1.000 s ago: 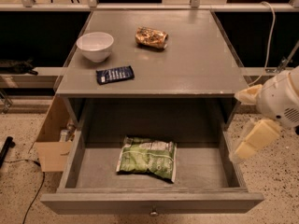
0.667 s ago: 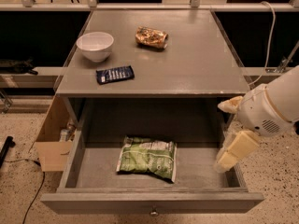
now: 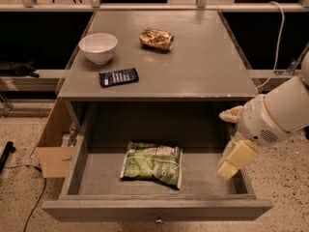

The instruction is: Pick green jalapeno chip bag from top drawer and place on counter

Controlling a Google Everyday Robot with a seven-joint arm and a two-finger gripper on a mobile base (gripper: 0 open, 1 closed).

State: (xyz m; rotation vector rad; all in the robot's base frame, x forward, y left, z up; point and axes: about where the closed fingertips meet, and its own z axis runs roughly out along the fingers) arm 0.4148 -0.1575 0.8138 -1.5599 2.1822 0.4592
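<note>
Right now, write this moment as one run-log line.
claw: open, over right side of top drawer | green jalapeno chip bag: lying inside, ungrasped | counter: bag absent

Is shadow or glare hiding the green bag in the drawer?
Camera view: no; the rear of the top drawer is dark under the counter, but the green jalapeno chip bag lies lit, with slight sheen; the open gripper hangs at the drawer's right wall.

You are looking at the counter (image 3: 207, 57), which is carrying three items:
- white bowl (image 3: 98, 47), sitting rear left
- brown-gold can, lying rear centre
- dark blue packet (image 3: 119, 77), lying flat just in front of the bowl

Below, the top drawer (image 3: 207, 180) is standing open, with the green jalapeno chip bag (image 3: 152, 162) lying on its floor. The gripper (image 3: 232, 137) is hovering over the drawer's right wall, fingers spread.
</note>
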